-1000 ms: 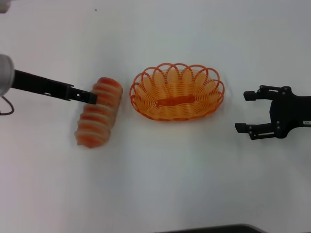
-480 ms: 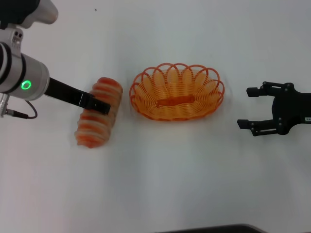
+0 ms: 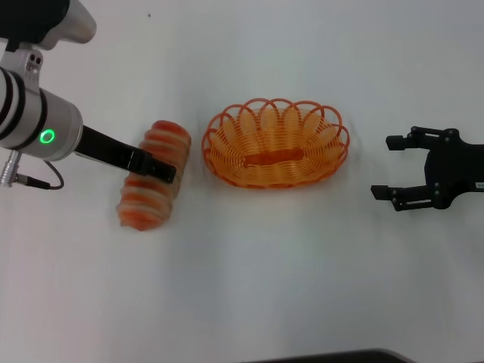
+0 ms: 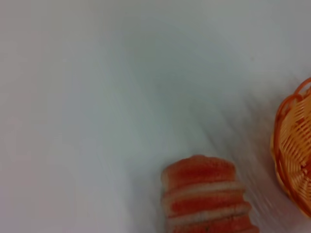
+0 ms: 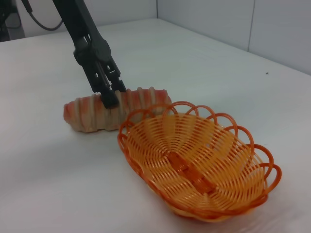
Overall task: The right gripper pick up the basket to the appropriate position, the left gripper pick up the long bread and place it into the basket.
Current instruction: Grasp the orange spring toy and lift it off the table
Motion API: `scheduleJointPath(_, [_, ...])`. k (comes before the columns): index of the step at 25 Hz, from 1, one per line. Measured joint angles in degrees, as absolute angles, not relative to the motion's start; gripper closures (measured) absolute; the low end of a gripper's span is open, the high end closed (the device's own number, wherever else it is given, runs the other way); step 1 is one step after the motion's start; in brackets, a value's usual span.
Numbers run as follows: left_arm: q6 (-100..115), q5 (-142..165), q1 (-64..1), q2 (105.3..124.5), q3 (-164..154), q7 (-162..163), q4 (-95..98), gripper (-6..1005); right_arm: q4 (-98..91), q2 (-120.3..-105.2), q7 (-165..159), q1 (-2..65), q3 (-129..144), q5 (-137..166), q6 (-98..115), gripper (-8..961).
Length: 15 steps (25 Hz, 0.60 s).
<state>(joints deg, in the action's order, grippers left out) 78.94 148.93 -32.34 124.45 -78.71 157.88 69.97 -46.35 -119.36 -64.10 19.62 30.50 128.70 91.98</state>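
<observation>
The long bread (image 3: 144, 198), striped orange-red and cream, lies on the white table left of the basket (image 3: 274, 142). The bread also shows in the left wrist view (image 4: 206, 199) and the right wrist view (image 5: 87, 114). My left gripper (image 3: 162, 171) hangs over the middle of the bread, at its top surface; in the right wrist view (image 5: 111, 96) it stands right at the loaf. The orange wire-weave basket (image 5: 194, 165) stands empty at the table's centre, and its edge shows in the left wrist view (image 4: 294, 150). My right gripper (image 3: 382, 166) is open and empty, well right of the basket.
The white table (image 3: 249, 272) stretches around the bread and the basket. A dark edge shows at the bottom of the head view (image 3: 333, 357). A grey wall (image 5: 243, 24) stands behind the table in the right wrist view.
My left arm has come further in, and its gripper has moved from the bread's left edge to over its middle. My right gripper has drawn slightly right. Bread and basket have not moved.
</observation>
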Motion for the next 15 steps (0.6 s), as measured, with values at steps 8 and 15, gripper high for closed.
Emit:
scheduleJointPath(8, [79.6, 148.7, -32.3, 124.45, -79.4, 158.0, 69.5, 100, -46.3, -119.36, -64.0, 19.8, 30.5, 128.8, 91.8, 27])
scheduleJointPath(15, [80.0, 148.7, -33.2, 124.45, -79.6, 158.1, 67.3, 110, -46.3, -119.44, -64.2, 19.8, 31.1, 128.8, 91.8, 28])
